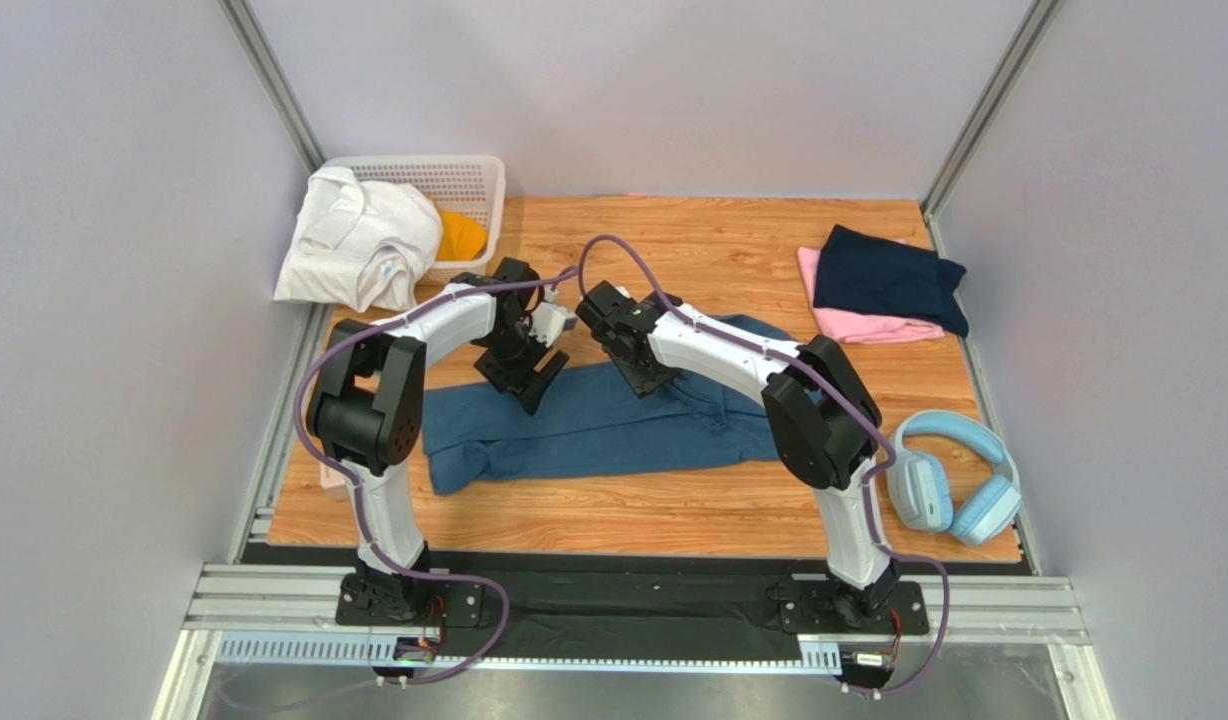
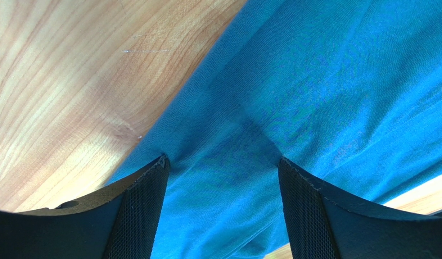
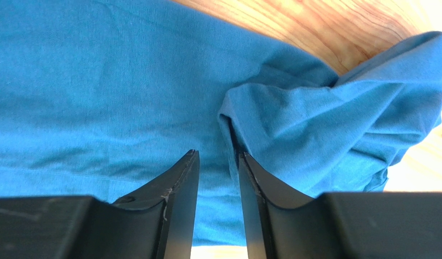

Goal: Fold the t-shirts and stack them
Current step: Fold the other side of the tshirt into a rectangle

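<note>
Wooden boards form the table [image 1: 635, 518] between grey walls, and across its middle we see the teal-blue t-shirt [image 1: 605, 428] lying stretched out, bunched at its right end. Our left pincer [image 2: 222, 159] stands wide open, its fingers straddling a ridge of this cloth close to the shirt's edge. Our right pincer [image 3: 218, 154] is narrowed to a slim gap around a folded edge of the same shirt; we cannot tell whether it grips. At the far right corner a navy t-shirt [image 1: 888, 273] lies folded on a pink t-shirt [image 1: 861, 323].

the navy shirt [image 1: 888, 278] hides most of the pink shirt [image 1: 864, 326] beneath.
</note>
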Controlling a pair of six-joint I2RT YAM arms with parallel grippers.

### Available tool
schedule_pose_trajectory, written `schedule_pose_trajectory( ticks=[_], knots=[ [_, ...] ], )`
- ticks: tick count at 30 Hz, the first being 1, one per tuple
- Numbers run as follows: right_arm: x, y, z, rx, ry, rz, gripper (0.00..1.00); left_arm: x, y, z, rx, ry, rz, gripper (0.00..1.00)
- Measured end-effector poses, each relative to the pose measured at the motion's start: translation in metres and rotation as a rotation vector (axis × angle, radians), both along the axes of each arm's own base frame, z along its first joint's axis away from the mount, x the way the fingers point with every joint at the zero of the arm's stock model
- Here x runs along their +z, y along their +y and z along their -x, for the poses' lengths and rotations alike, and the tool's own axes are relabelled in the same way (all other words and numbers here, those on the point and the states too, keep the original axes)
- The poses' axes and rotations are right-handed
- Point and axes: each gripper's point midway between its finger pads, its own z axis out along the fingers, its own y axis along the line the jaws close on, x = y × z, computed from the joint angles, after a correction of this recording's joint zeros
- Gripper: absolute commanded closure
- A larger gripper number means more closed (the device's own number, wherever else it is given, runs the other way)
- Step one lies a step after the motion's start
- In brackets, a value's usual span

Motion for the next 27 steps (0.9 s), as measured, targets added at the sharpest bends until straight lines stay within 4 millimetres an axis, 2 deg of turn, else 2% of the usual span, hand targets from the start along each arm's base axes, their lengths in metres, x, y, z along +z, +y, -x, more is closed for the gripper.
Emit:
schedule_pose_trajectory(
  ticks=[4,7,8,15,18,22,24,27],
  knots=[
    [-0.008,-0.001,-0.004,0.001,-0.006,0.020,0.70,0.000,0.000,0.000,0.001,0.001,0.000,0.20],
    [-0.015,-0.004,-0.008,-0.001,-0.009,0.040,0.87,0.000,0.001,0.001,0.001,0.003,0.000,0.20],
    [-0.017,-0.004,-0.009,-0.003,-0.007,0.043,1.00,0.001,0.001,0.001,0.001,0.002,0.000,0.21],
    [-0.018,-0.012,-0.015,-0.029,-0.031,0.077,1.00,0.002,0.001,0.000,0.001,-0.003,0.002,0.21],
    [-0.006,-0.023,-0.019,-0.086,-0.064,0.105,1.00,0.002,0.001,0.001,-0.001,-0.004,0.002,0.21],
    [0.034,-0.049,-0.017,-0.235,-0.138,0.071,1.00,0.000,0.002,0.003,-0.002,0.003,-0.001,0.21],
    [0.061,-0.073,-0.010,-0.346,-0.192,0.029,1.00,0.000,0.002,0.003,-0.004,0.002,0.002,0.21],
    [0.089,-0.127,0.011,-0.538,-0.252,-0.013,1.00,0.001,0.002,0.003,-0.005,0.001,0.005,0.21]
  ],
)
